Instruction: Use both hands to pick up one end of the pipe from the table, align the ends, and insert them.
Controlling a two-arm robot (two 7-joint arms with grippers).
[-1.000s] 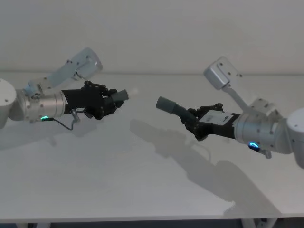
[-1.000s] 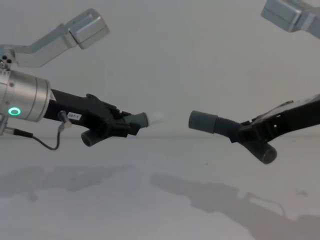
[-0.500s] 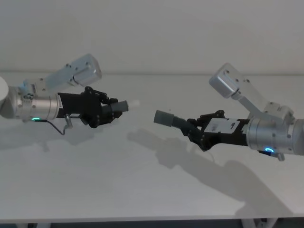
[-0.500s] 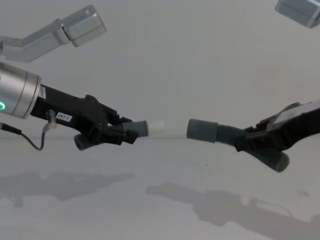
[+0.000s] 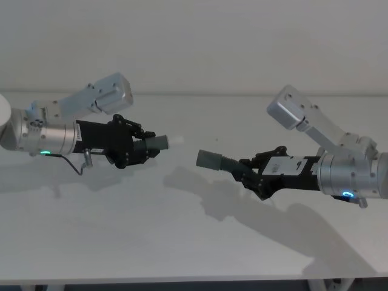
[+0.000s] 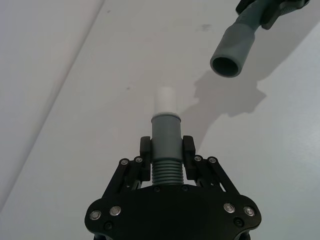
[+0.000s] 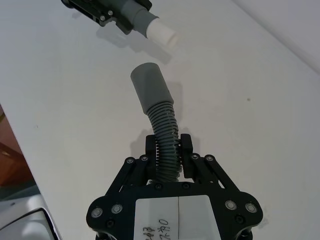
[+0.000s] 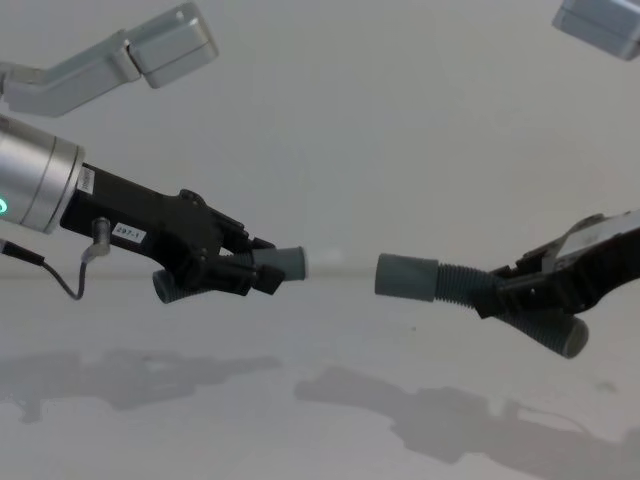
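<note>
The slim hose (image 6: 165,132) and thick hose (image 7: 155,100) are dark grey, ribbed; the slim one's tip (image 6: 165,100) is whitish. Left tool (image 6: 166,150) and right tool (image 7: 168,150) are black; the surface (image 5: 121,230) is white-grey.

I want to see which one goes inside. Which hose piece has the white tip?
The slimmer piece, held by the left gripper. The thicker piece in the right gripper ends in a plain grey socket.

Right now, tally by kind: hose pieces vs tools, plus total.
Hose pieces: 2 (slimmer piece held in the left tool, thicker piece held in the right tool)
Tools: 2
Total: 4
</note>
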